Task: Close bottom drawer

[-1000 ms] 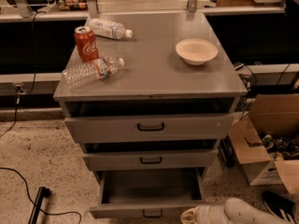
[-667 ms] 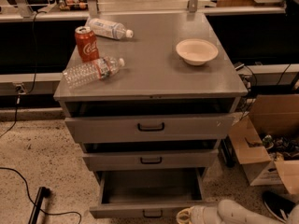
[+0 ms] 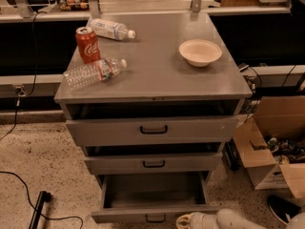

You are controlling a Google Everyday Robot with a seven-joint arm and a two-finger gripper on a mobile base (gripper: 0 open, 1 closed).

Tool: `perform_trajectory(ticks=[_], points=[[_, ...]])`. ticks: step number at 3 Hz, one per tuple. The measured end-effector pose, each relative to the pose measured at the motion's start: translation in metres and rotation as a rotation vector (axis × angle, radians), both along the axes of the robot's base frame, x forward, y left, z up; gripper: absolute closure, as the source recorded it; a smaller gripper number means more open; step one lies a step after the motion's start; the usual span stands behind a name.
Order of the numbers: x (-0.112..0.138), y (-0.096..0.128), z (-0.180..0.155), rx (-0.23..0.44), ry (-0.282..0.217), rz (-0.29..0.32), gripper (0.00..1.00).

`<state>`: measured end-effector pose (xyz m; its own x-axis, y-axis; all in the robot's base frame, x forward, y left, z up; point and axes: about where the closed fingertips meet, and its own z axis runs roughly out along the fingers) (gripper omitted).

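Gripper [image 3: 185, 221] has slid a touch left along the bottom edge since a second ago, and now it sits just right of the bottom drawer's small black handle [image 3: 155, 218], close to the drawer front; whether it is apart or together I cannot tell, and contact with the front is unclear too. The white arm [image 3: 231, 219] trails off to the lower right behind it. Bottom drawer [image 3: 153, 193] looks just as far out as before, pulled well clear of the cabinet with its grey floor in plain sight. The middle drawer [image 3: 152, 162] and top drawer [image 3: 152, 130] each stand a little ajar, with dark gaps above them and their insides hidden. Up on the desk [image 3: 157, 70] nothing has shifted: a pale bowl [image 3: 200, 52] sits to the right showing only its own inner surface, a red can [image 3: 88, 44] stands upright on the left, and two bottles lie on their sides, one [image 3: 112, 30] behind the can and one [image 3: 93, 73] in front. On the floor to the right, an open cardboard box [image 3: 267, 149] holds a jumble of small items too dim to name.
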<state>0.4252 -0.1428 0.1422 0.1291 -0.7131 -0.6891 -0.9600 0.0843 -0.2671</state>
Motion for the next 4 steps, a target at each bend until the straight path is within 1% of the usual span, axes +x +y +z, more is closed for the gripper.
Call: perform_trajectory(ticks=[1, 2, 3, 4], points=[[0.011, 0.0, 0.001, 0.008, -0.03, -0.028, 1.0], [0.034, -0.006, 0.02, 0.026, -0.078, -0.066, 1.0], [0.034, -0.006, 0.02, 0.026, -0.078, -0.066, 1.0], [0.085, -0.003, 0.037, 0.009, -0.138, -0.063, 1.0]])
